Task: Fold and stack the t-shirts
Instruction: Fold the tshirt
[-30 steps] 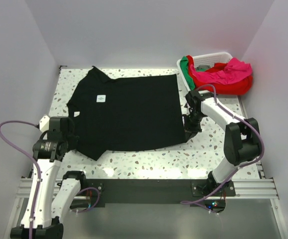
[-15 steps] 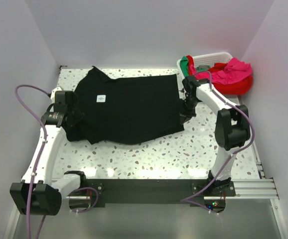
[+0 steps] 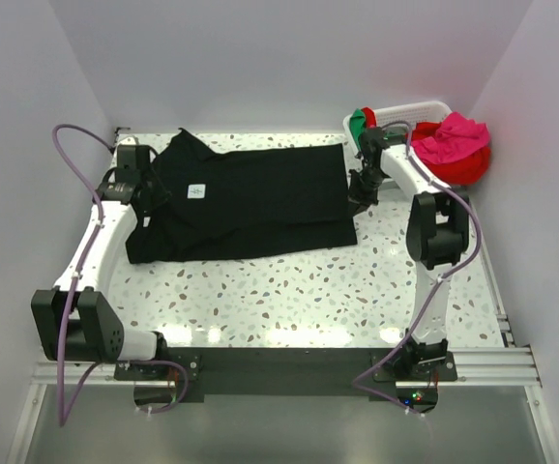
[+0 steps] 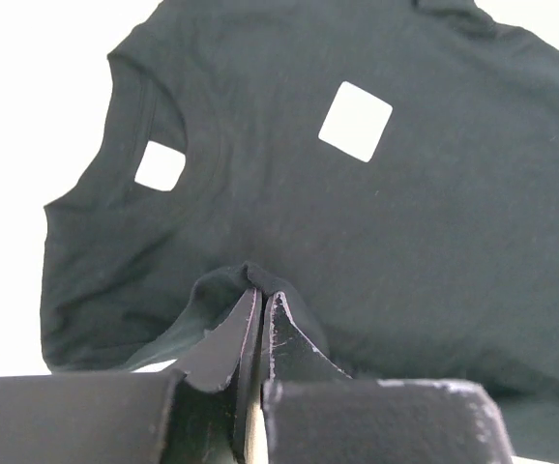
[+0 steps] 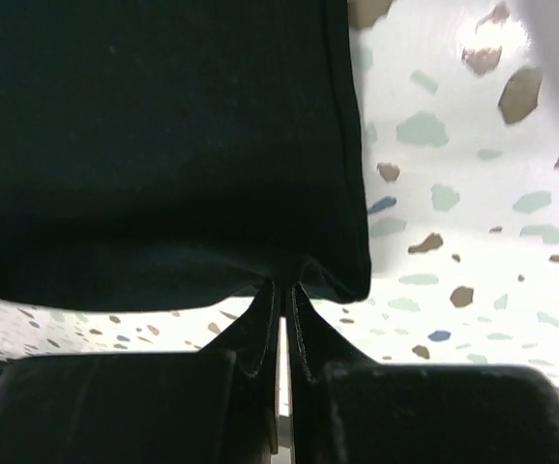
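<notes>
The black t-shirt (image 3: pixel 250 198) lies across the far half of the table, its near part doubled over, with a small white label (image 3: pixel 196 191) near the collar. My left gripper (image 3: pixel 149 198) is shut on a pinch of the shirt's cloth at its left side; the wrist view shows the fold of cloth (image 4: pixel 250 280) rising over the closed tips (image 4: pixel 262 295). At the shirt's right edge my right gripper (image 3: pixel 358 190) is shut on the hem (image 5: pixel 318 275). Red (image 3: pixel 454 169), magenta-pink (image 3: pixel 451 135) and green (image 3: pixel 358 123) t-shirts are heaped in the basket.
The white slatted basket (image 3: pixel 405 109) stands at the far right corner, close behind my right gripper. White walls enclose the speckled table (image 3: pixel 289 290) on three sides. A purple cable loops from the left arm (image 3: pixel 76 145) near the left wall.
Both grippers have moved away from the near side toward the back of the table, carrying the shirt's near edge with them. The black shirt now shows as a narrower, doubled band.
</notes>
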